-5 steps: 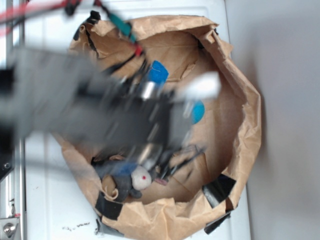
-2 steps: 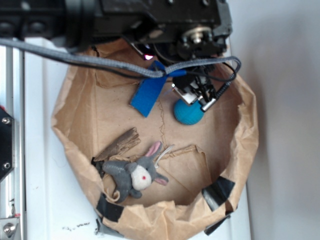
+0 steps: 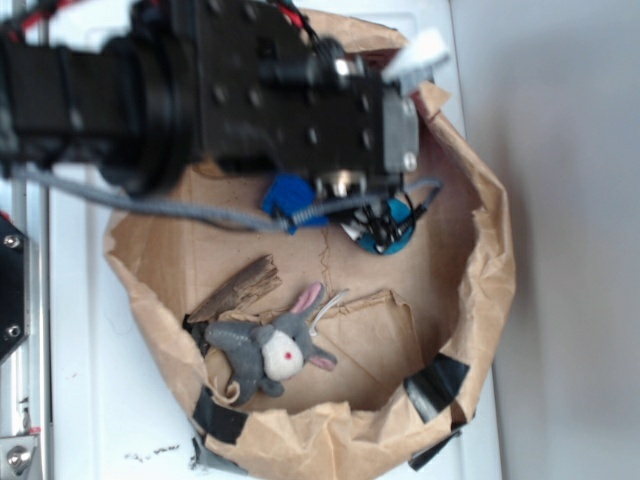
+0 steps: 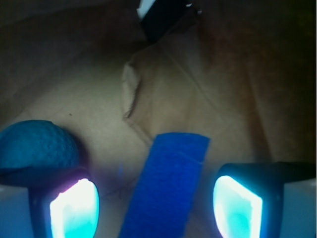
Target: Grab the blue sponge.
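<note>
Between the spread fingers of the gripper [image 4: 156,198], the blue sponge [image 4: 166,183] lies flat on brown paper [image 4: 198,89], apparently untouched by either pad, bearing no legible marking, with a teal ball [image 4: 37,146] beside the left finger.

Arm [image 3: 200,100] covers most of blue sponge [image 3: 287,197]; hand apparently hidden beneath.
</note>
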